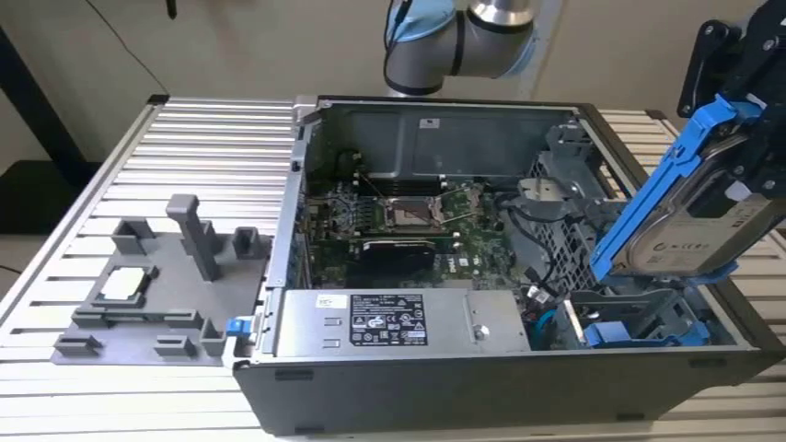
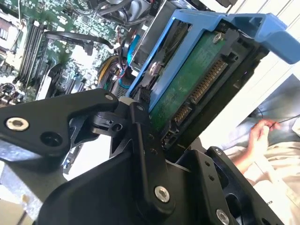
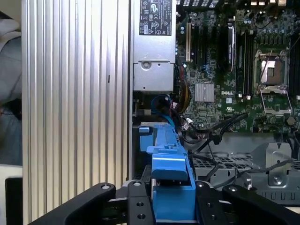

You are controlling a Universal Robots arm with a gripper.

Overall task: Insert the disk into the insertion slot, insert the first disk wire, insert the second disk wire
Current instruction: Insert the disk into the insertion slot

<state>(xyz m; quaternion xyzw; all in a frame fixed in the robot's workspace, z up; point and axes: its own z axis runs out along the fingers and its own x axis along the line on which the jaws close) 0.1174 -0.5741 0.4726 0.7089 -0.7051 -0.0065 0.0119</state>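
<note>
The disk [image 1: 687, 216], a silver drive in a bright blue carrier, hangs tilted over the front corner of the open computer case at the exterior view's right. My gripper [image 1: 741, 147] is shut on its upper end, and it shows in both wrist views [image 3: 172, 206] with the black fingers [image 2: 140, 140] clamping the blue frame. The drive's green circuit side and its connectors [image 2: 192, 84] face the second wrist camera. The insertion slot [image 1: 639, 313], a grey sheet-metal bay, lies just below the drive's lower end, apart from it. A blue cable [image 3: 161, 105] curls beside that bay.
The silver power-supply box [image 1: 387, 322] sits along the case's front wall beside the bay. The motherboard [image 1: 406, 216] and black cables [image 3: 220, 131] fill the middle. A grey fixture [image 1: 160, 285] stands on the slatted table at the exterior view's left. A person's hand [image 2: 260, 133] shows beyond the case.
</note>
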